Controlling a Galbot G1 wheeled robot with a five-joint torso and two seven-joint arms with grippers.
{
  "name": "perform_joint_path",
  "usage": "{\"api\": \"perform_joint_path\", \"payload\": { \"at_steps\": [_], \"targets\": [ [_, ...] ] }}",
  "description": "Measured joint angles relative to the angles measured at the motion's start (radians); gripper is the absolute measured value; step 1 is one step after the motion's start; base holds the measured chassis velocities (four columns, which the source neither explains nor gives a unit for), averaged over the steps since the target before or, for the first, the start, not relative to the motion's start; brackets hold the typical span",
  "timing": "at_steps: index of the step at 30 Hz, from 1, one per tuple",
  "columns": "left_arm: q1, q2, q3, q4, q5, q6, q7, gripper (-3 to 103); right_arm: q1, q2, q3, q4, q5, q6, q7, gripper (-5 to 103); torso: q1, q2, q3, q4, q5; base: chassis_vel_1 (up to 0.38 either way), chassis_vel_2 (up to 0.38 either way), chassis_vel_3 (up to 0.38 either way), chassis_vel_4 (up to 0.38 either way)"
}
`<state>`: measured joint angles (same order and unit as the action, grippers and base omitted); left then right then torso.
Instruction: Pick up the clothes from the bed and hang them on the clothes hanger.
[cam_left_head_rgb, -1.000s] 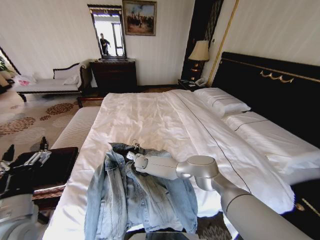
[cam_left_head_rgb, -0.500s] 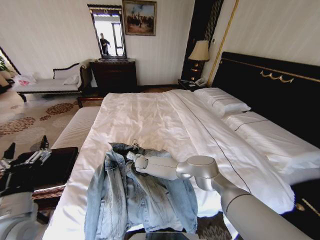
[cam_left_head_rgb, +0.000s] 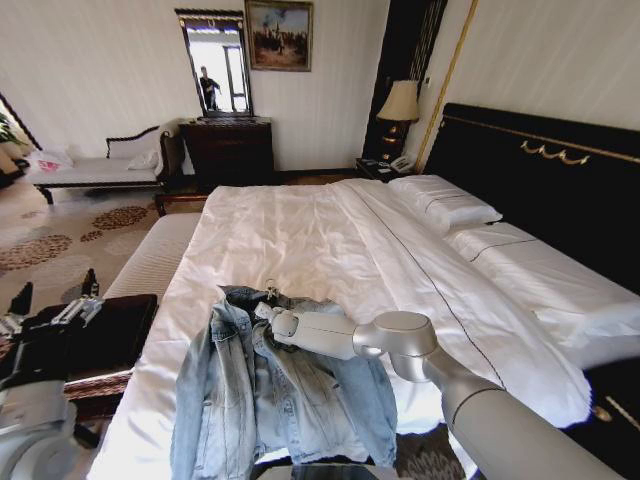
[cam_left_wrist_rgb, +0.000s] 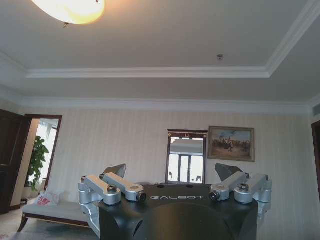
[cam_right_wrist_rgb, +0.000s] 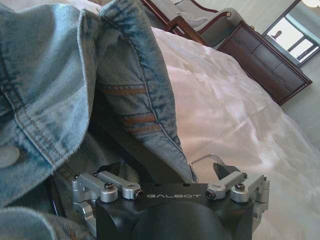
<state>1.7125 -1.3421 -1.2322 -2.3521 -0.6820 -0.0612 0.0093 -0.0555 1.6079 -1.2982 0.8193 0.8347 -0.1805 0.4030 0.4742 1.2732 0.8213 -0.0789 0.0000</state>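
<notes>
The clothes, a light-blue denim jacket (cam_left_head_rgb: 270, 400), lie spread at the near end of the bed (cam_left_head_rgb: 320, 230) with the collar pointing toward the dresser. The clothes hanger's thin hook (cam_left_head_rgb: 270, 291) pokes out just past the collar. My right gripper (cam_left_head_rgb: 265, 312) rests at the collar. In the right wrist view that gripper (cam_right_wrist_rgb: 167, 167) is open, the denim collar (cam_right_wrist_rgb: 135, 75) drapes over one finger, and the wire hook (cam_right_wrist_rgb: 205, 159) curves beside the other fingertip. My left gripper (cam_left_head_rgb: 55, 292) is raised beside the bed, open (cam_left_wrist_rgb: 171, 170) and holding nothing.
A dark wooden bench (cam_left_head_rgb: 110, 330) stands by the bed's left side under my left arm. White pillows (cam_left_head_rgb: 445, 205) and a black headboard (cam_left_head_rgb: 540, 180) are to the right. A chaise (cam_left_head_rgb: 100, 170), a dresser (cam_left_head_rgb: 230, 150) and a lamp (cam_left_head_rgb: 400, 100) line the far wall.
My right gripper has stayed essentially still at the collar and the jacket lies as before. The left arm has drifted slightly.
</notes>
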Motion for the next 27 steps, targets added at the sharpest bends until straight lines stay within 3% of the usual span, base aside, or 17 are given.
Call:
{"api": "perform_joint_path", "payload": {
  "at_steps": [13, 21, 27],
  "targets": [
    [0.000, -0.008, 0.000, 0.000, -0.001, -0.002, -0.002, 100, -0.003, 0.001, -0.003, -0.010, -0.011, 0.008, 0.025, 100, 0.000, 0.000, 0.000, 0.0007, -0.0003, 0.093, 0.098, -0.083, -0.077],
    [0.000, -0.003, -0.006, 0.005, -0.005, -0.004, -0.001, 100, 0.007, 0.000, -0.001, 0.022, -0.009, -0.121, 0.128, 100, 0.000, 0.000, 0.000, -0.0002, 0.0001, -0.016, -0.022, 0.009, 0.007],
    [-0.006, -0.001, -0.003, 0.008, -0.006, -0.004, -0.001, 100, 0.016, 0.000, 0.002, 0.035, -0.003, -0.157, 0.138, 100, 0.000, 0.000, 0.000, 0.0003, -0.0001, 0.000, 0.000, 0.000, 0.000]
  ]
}}
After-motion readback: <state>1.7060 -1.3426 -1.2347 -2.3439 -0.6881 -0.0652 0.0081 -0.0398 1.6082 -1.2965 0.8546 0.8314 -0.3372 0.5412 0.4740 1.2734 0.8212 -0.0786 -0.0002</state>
